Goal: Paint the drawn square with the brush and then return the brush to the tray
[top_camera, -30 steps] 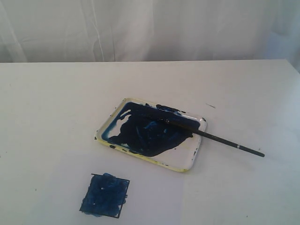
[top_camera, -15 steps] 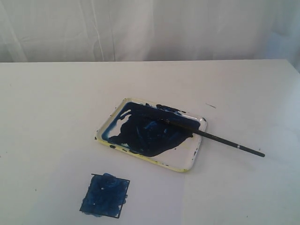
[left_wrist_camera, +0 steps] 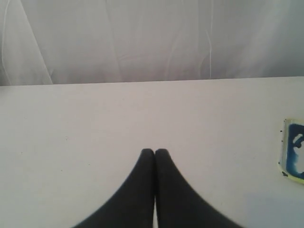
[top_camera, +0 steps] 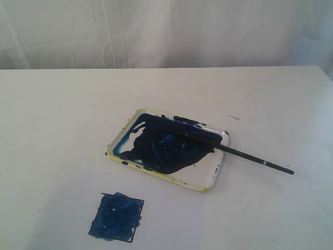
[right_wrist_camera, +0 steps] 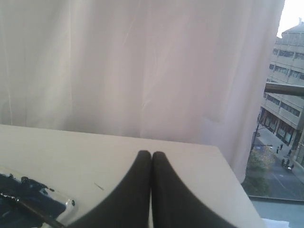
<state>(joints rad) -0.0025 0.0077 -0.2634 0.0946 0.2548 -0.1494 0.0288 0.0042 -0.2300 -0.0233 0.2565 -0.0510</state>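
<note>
Above the white table (top_camera: 62, 114), the left gripper (left_wrist_camera: 154, 152) and the right gripper (right_wrist_camera: 151, 154) each have their jaws pressed together on nothing. The tray (top_camera: 207, 174), smeared dark blue, lies between them, seemingly nearer the right one. The drawn square (top_camera: 116, 217), filled blue, sits apart from both. The brush (top_camera: 244, 155) rests with its tip in the tray and its handle over the rim.
</note>
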